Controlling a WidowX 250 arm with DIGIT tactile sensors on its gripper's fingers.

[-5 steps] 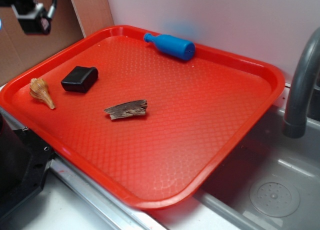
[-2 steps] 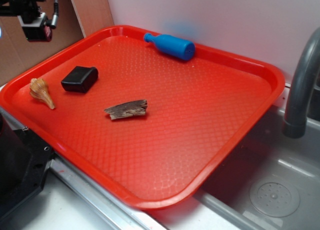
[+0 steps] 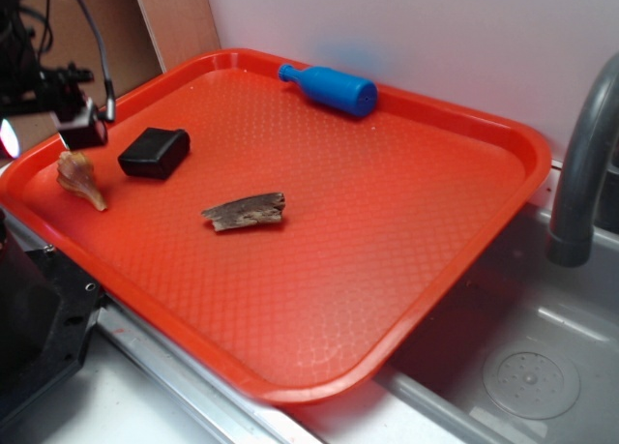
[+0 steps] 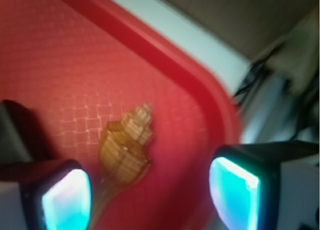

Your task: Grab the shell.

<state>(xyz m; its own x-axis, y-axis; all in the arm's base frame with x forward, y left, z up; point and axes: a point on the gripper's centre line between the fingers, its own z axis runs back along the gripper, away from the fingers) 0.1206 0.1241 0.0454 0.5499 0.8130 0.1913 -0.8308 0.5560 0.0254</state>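
Item: shell (image 3: 79, 178), small, tan-orange, spiral, knobbly at wide end. Lying on red tray (image 3: 387, 241) near its left rim, at the corner closest to the robot base. Long axis running diagonally in the exterior view: wide knobbly end up-left, toward the rim; tapered point down-right, toward the tray's near edge. In the wrist view, shell (image 4: 125, 150) with stepped spire up-right and narrow tail down-left, the tail running beside the left pad at the frame's bottom; picture blurred, finer surface detail not readable.

Gripper (image 3: 82, 134): above the tray's left rim, just beyond the shell's wide end and left of the black block. Jaws wide apart in the wrist view, gripper (image 4: 150, 192), with the two glowing cyan-white fingertips (image 4: 235, 192) on either side of the frame. Holding nothing. Shell between the pads but nearer the left one; contact with the pad not determinable from the blur.

Other contents of tray:
- black block (image 3: 154, 152), just right of the shell, apart from it; dark edge also at the left of the wrist view.
- bark piece (image 3: 244, 211), flat, brown-grey, mid-tray, well apart from the shell.
- blue bottle (image 3: 329, 88), lying on its side at the far rim.

Surroundings: grey faucet (image 3: 585, 163) and sink (image 3: 522, 367) at right.
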